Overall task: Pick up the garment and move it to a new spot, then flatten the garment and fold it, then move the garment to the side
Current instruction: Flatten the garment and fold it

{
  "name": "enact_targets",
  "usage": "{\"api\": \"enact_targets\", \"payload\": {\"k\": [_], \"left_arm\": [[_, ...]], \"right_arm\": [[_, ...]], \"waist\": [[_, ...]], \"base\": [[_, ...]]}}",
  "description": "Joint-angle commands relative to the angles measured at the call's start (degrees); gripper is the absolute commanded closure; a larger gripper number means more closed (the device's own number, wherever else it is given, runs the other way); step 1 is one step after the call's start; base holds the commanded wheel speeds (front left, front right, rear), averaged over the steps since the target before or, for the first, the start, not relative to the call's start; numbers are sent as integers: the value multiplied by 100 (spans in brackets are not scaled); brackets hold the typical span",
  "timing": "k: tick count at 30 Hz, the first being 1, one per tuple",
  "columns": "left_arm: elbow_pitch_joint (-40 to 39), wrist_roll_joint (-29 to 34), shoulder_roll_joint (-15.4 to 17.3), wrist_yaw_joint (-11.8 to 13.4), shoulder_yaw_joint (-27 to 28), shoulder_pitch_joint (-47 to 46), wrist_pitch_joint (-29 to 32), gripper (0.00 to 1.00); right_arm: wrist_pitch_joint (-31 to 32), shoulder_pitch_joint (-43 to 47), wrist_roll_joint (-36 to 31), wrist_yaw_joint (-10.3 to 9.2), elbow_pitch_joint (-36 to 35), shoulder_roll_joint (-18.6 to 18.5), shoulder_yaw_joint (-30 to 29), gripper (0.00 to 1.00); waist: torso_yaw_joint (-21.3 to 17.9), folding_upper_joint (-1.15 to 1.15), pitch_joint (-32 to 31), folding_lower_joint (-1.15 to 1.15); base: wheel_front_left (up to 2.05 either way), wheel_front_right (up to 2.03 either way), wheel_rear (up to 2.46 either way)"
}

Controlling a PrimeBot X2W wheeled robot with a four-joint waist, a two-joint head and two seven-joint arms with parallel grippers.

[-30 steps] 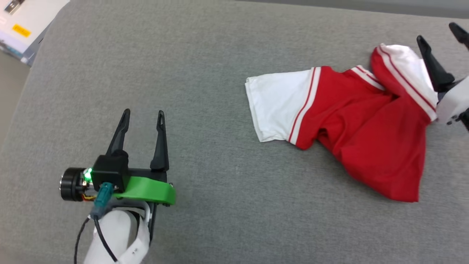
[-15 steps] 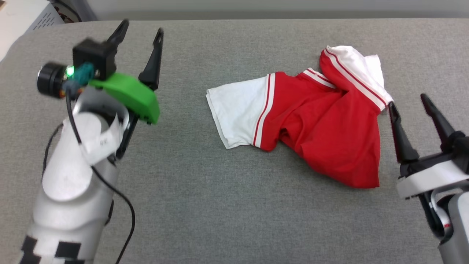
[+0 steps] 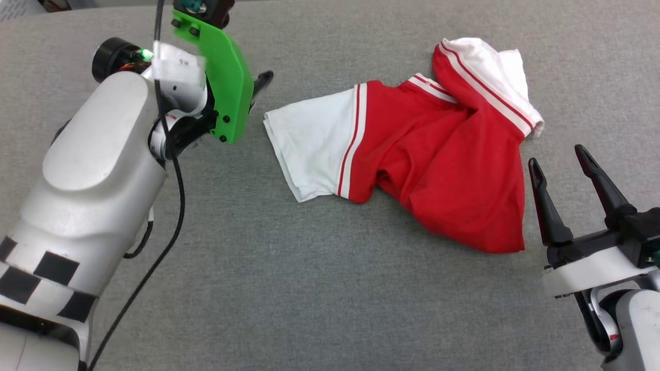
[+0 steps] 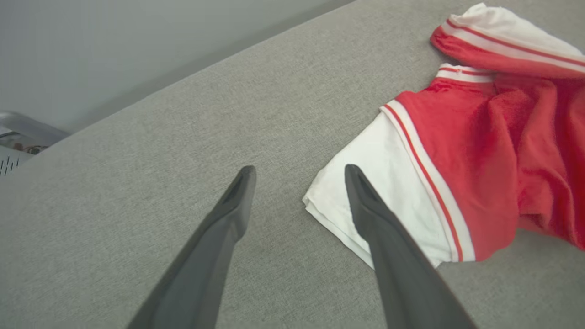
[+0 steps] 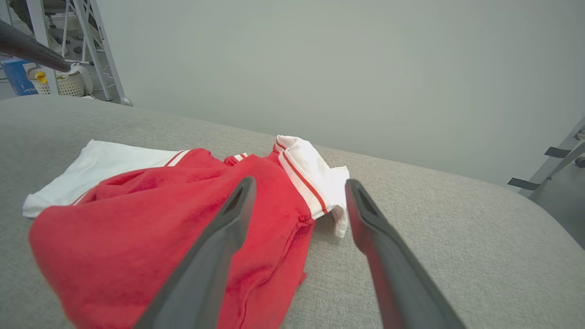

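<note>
Head view showing the garment (image 3: 443, 170) lying crumpled at upper middle of the frame on the grey tabletop (image 3: 309, 288), ungripped. Hovering with fingers spread apart and empty: left tool (image 4: 299, 171) over the white sleeve's corner at mid-frame in the left wrist view, right tool (image 3: 557, 157) near the red hem at lower right of the head view. Probably calling for lowering both tools onto cloth edges and pinching firmly, gathering enough fabric before lifting evenly.

Head looks down; wrist views (low, close) share the garment (image 3: 454, 170).
</note>
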Motion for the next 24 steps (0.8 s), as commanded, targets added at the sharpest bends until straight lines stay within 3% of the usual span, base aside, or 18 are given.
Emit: {"api": "enact_targets", "payload": {"k": [1,6,17,18,19,20,24], "left_arm": [[114,-150,84,-15,-158,-188,188,0],[509,-496,150,-15,-743,-463,672,0],[1266,-783,166,-15,-2051,-525,994,0],[1273,-877,184,-15,-2166,-496,1028,8],[1267,-933,208,-15,-2247,-494,1014,75],[1260,-998,231,-15,-2341,-497,972,100],[1251,-1210,322,-15,-2506,-614,617,100]], "right_arm": [[10,-7,-48,-3,-57,44,20,0],[-12,-118,-84,-3,-109,118,111,0],[-107,-320,-91,-3,79,219,216,0],[-116,-323,-90,-3,99,224,208,0],[-122,-324,-86,-3,116,224,196,0],[-130,-319,-84,-3,138,222,171,0],[-148,-272,-90,-3,179,222,91,0]], "waist": [[-156,27,170,0],[-339,27,413,0],[-558,27,697,0],[-557,27,690,0],[-551,27,683,0],[-527,27,661,0],[-396,27,541,0]], "base": [[0,0,0],[0,0,0],[0,0,0],[0,0,0],[0,0,0],[0,0,0],[0,0,0]]}}
